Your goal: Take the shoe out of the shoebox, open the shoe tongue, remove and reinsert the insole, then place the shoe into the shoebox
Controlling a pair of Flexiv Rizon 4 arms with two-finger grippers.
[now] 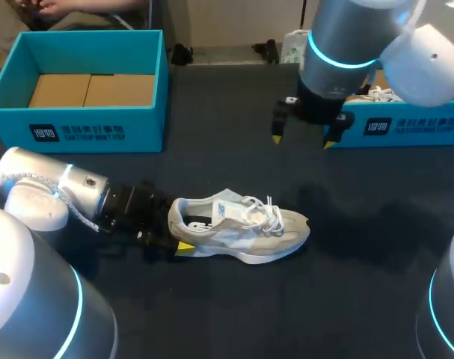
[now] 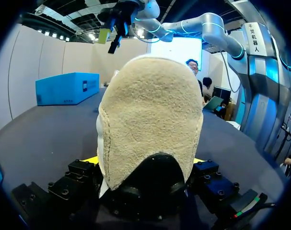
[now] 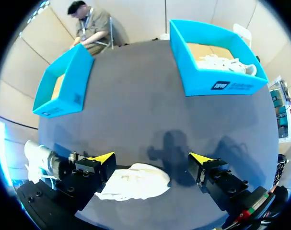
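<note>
A white and beige sneaker (image 1: 241,228) lies on its sole in the middle of the dark table, toe to the right, laces tied. My left gripper (image 1: 179,232) comes in low from the left and is shut wide on the shoe's heel; in the left wrist view the beige heel (image 2: 150,120) fills the gap between the yellow fingertips (image 2: 89,160). My right gripper (image 1: 302,140) hangs open and empty well above the table, behind the shoe. In the right wrist view the sneaker (image 3: 135,181) lies far below its spread fingers (image 3: 152,158).
An open blue shoebox (image 1: 77,123) with a cardboard floor stands at the back left. A second blue shoebox (image 1: 406,126) at the back right, partly behind my right arm, holds another white shoe (image 3: 222,62). Bare tabletop surrounds the sneaker.
</note>
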